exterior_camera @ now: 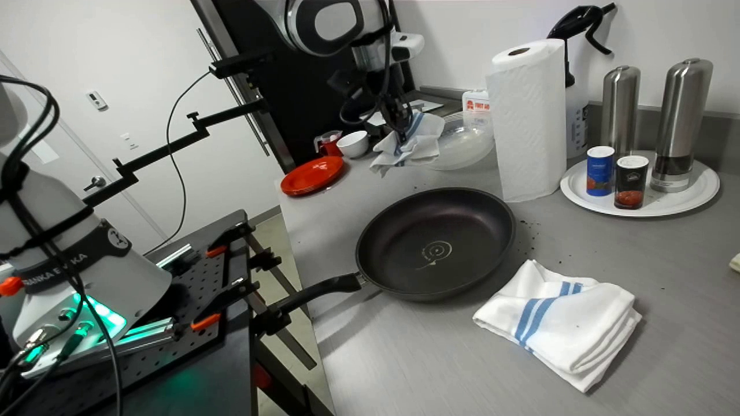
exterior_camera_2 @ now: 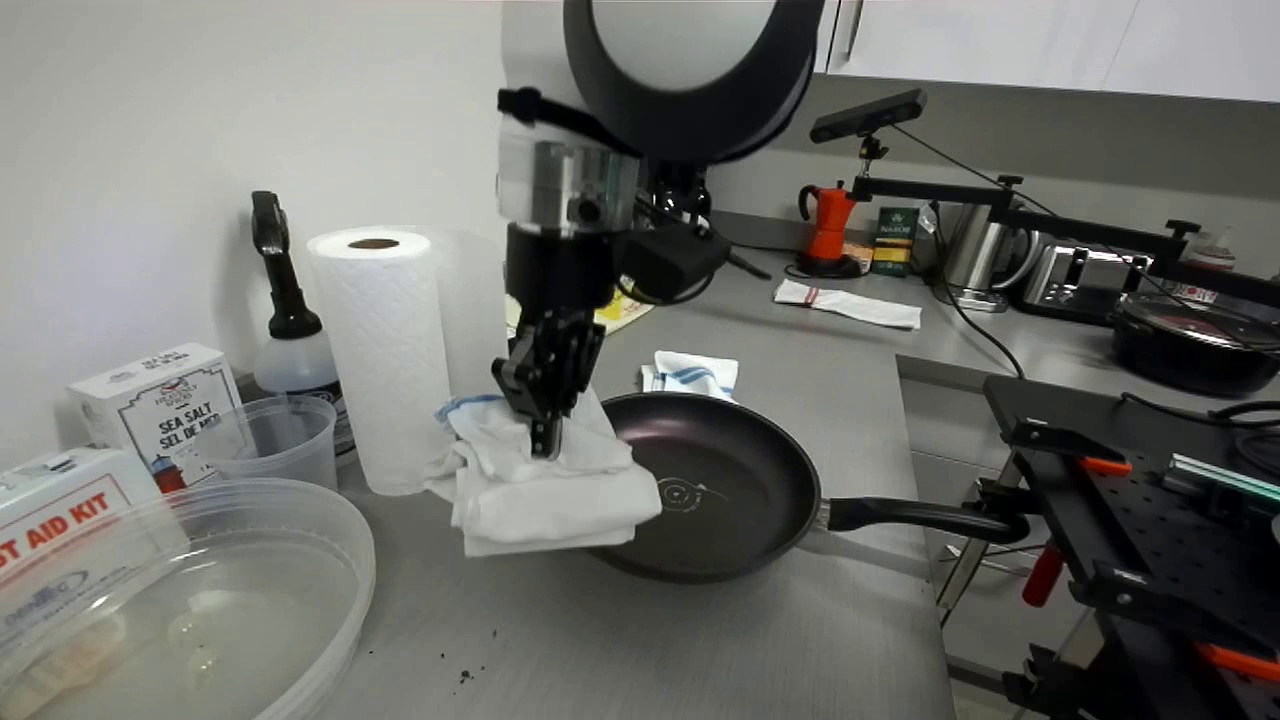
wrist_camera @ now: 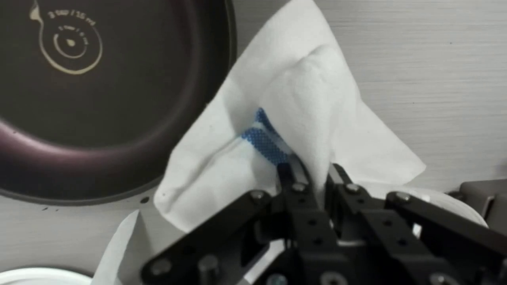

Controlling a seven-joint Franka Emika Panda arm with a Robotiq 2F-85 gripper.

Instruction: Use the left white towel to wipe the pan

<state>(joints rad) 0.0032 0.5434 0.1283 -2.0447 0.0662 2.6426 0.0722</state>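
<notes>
The gripper [wrist_camera: 311, 174], fingers [wrist_camera: 285, 173] pinched on the towel [wrist_camera: 301, 107], hangs beside the pan [wrist_camera: 119, 103], which lies on the counter [exterior_camera_2: 700, 650], upper left in the wrist view, handle [exterior_camera_2: 920, 513] jutting past the counter's edge, so wiping likely calls for moving sideways, then down into it.

On the grey countertop [exterior_camera: 404, 358] we see a black frying pan [exterior_camera: 433, 248], its handle [exterior_camera: 324, 290] reaching past the edge, with a folded blue-striped white towel [exterior_camera: 563, 320] just beside the pan. We find an upright paper towel roll [exterior_camera: 527, 121], a round white plate [exterior_camera: 665, 203] and dark crumbs [exterior_camera_2: 466, 677].
</notes>
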